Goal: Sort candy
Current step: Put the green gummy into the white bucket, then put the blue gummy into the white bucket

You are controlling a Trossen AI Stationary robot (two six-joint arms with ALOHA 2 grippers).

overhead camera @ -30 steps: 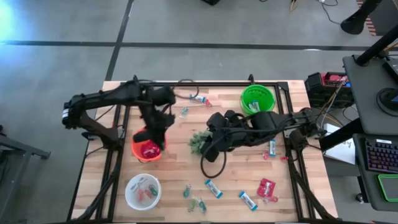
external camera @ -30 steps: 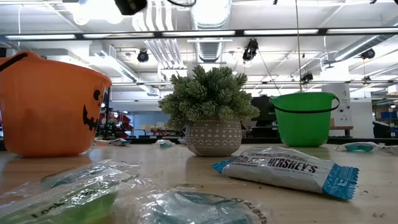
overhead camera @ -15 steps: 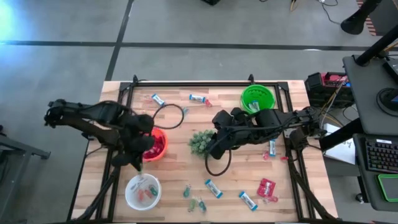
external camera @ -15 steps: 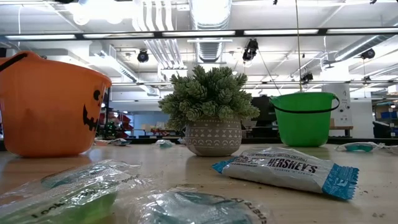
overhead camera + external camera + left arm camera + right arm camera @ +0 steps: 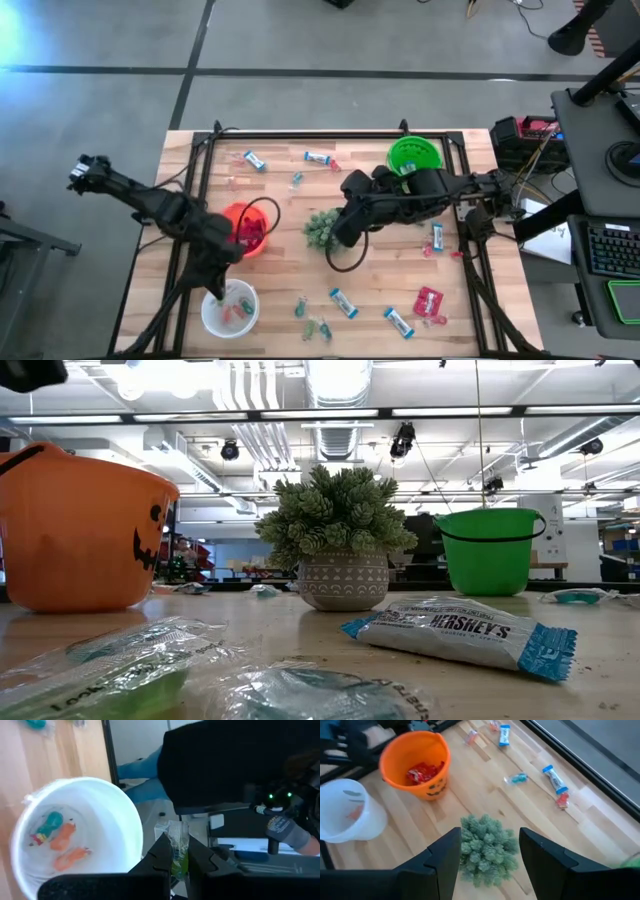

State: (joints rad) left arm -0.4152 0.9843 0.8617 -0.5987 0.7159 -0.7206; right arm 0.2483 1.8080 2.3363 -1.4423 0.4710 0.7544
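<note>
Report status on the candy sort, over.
Left gripper shut on green candy beside white bowl. Right gripper open above plant.

A small potted plant (image 5: 321, 228) with spiky green foliage stands near the middle of the wooden table (image 5: 300, 275), in a pale patterned pot (image 5: 343, 581). To its left sits an orange pumpkin-face bucket (image 5: 246, 229), upright, its dark handle lying over the rim. A white bucket (image 5: 229, 308) stands at the table's front left, well apart from the plant. A green bucket (image 5: 414, 156) stands toward the back right. Off the table's right edge is a dark desk (image 5: 600, 120) with what looks like a keyboard (image 5: 612, 248), and a red-and-black box (image 5: 522, 134) with cables beside it. Grey floor (image 5: 300, 70) surrounds the table.
</note>
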